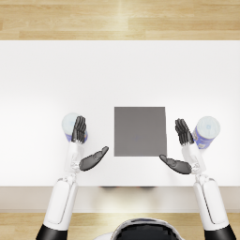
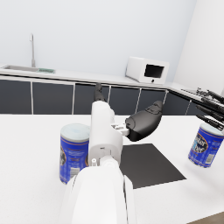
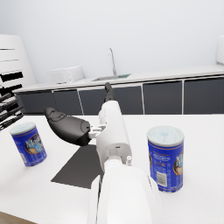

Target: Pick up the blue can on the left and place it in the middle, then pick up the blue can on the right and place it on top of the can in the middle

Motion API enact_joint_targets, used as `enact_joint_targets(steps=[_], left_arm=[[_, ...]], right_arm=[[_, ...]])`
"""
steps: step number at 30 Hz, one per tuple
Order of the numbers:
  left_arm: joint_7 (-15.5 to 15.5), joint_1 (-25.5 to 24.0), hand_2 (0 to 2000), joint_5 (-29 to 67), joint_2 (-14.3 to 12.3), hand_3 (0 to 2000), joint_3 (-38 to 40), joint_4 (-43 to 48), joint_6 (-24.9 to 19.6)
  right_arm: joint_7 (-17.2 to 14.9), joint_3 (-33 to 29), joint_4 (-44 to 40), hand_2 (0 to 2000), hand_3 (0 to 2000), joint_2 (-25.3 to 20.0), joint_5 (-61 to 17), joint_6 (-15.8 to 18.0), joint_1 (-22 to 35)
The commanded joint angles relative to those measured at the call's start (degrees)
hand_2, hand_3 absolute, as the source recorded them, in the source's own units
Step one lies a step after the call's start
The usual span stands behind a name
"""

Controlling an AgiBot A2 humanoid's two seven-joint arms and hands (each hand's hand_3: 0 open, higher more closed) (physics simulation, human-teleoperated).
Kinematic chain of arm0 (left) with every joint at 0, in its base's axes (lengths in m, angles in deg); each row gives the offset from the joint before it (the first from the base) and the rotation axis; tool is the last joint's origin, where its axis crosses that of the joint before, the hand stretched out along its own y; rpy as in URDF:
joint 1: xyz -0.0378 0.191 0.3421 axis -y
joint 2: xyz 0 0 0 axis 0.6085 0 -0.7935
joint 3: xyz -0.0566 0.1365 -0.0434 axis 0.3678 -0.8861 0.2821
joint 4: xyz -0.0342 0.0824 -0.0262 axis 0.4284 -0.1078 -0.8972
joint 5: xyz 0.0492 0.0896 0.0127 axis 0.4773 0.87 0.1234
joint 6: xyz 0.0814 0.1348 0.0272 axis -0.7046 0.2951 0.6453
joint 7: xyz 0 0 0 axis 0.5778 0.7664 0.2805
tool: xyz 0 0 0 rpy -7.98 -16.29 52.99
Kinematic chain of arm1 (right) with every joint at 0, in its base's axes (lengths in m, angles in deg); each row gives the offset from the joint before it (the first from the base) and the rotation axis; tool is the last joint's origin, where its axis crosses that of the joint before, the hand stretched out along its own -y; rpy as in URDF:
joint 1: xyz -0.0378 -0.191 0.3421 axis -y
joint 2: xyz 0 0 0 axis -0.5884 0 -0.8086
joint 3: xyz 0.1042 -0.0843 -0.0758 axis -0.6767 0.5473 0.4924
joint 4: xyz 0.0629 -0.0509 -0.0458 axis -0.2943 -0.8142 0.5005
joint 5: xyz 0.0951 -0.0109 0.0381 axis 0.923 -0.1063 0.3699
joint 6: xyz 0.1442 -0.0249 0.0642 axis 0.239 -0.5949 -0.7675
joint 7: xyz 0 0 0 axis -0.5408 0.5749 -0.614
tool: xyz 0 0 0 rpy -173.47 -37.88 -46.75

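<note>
Standing upright on the white surface [image 1: 42, 84], the left blue can [image 1: 70, 125] sits just outboard of the left hand [image 1: 84, 143], whose spread fingers overlap it from above while holding nothing. The right hand [image 1: 183, 147] is likewise released beside the right blue can [image 1: 206, 131]. Between them lies the dark mat [image 1: 140, 131], so I judge the left hand takes its can first.

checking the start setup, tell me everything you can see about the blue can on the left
The left can is a short cylinder with a blue printed label and a pale, slightly domed lid. It stands upright on the white table, left of the dark grey mat, not on it. The left hand is right beside it with its fingers apart, over the can's edge from above; no grip shows. The label is too blurred to read.
</note>
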Motion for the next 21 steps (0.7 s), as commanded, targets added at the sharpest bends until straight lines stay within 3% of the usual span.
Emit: enact_joint_targets(steps=[1,3,5,8,17,21], left_arm=[[0.0,0.0,0,0.0,0.0,0,0.0,0.0,0.0],[0.0,0.1,0,0.0,-0.1,0,-1.7,-0.9,0.0],[2.8,1.0,0,0.0,-0.8,0,1.0,-0.6,-2.8],[4.7,3.0,0,2.5,-2.0,0,5.9,-0.7,-4.7],[5.7,4.4,0,25.5,-3.0,0,14.0,-4.5,-5.7],[5.8,5.0,0,30.3,-3.4,0,14.5,-8.9,-5.8]], right_arm=[[0.0,0.0,0.0,0,0,0.0,0.0,0.0,0.0],[0.0,1.7,-0.9,0,0,-0.1,0.0,0.0,0.1],[2.8,-0.2,-0.3,0,0,-0.9,0.0,-2.8,1.0],[4.7,-3.9,0.1,0,0,-1.8,0.0,-4.6,2.0],[5.7,-15.7,0.8,0,0,-2.6,-23.0,-5.7,1.1],[5.8,-18.6,-1.2,0,0,-3.0,-27.8,-5.7,0.0]])
